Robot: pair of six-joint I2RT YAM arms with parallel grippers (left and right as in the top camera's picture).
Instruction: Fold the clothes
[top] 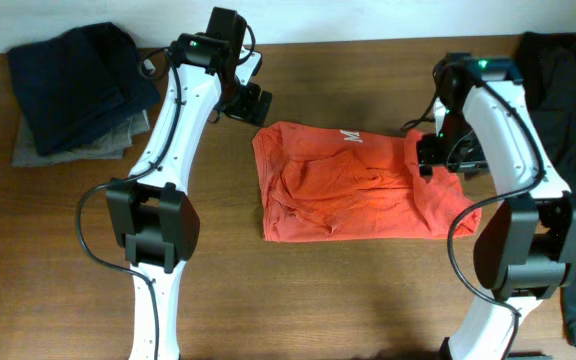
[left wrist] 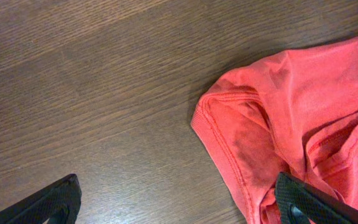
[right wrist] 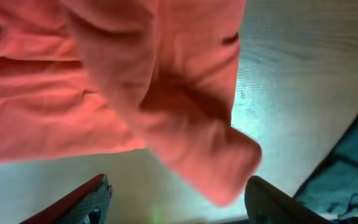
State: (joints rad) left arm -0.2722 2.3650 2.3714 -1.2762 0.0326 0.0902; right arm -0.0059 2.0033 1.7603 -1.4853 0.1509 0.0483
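Dark fingers (left wrist: 48, 202) of the left end effector (left wrist: 179, 205) frame the bottom of the left wrist view, standing wide apart with nothing clamped between them. One finger sits over bare wood; the other sits at the edge of the red-orange T-shirt (left wrist: 303, 112), whose stitched hem curves round a folded corner just ahead of it.

From overhead, the T-shirt (top: 358, 185) lies in the middle of the brown wooden surface (top: 318, 300), gathered into a rough, wrinkled rectangle with white lettering (top: 350, 135) showing near its far edge. The left end effector (top: 253, 105) hangs just beside the shirt's far left corner.

The right end effector (top: 433, 150) is at the shirt's far right edge. In the right wrist view its fingers (right wrist: 79, 199) are also apart; a rounded lobe of the red-orange cloth (right wrist: 229, 168) lies ahead in the gap between them, touching neither finger, so nothing is clamped there.

A pile of dark blue clothes (top: 78, 80) rests on a grey cloth (top: 98, 145) at the far left corner of the surface, well apart from the shirt. Another dark garment (top: 568, 90) lies along the right edge, behind the right arm.
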